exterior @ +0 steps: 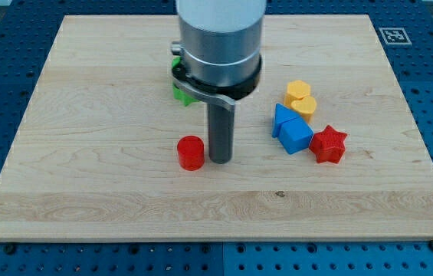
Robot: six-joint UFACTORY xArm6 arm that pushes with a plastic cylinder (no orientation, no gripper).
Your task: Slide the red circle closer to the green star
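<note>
Red circle (191, 152) sits low in the middle of the board, touching my tip (220, 160) on its right. I have no jaws. Green star (182, 90) hides above, behind my arm. Pushing from here could send red left, missing it.

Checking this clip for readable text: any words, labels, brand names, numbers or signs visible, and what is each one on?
No readable words, numbers or brand names anywhere.
Only sign: a black-and-white square fiducial marker on the blue table, just outside the wooden board's corner in the view's top right; it carries a pattern, not text.
The blocks and the arm's grey cylinder show no labels.
</note>
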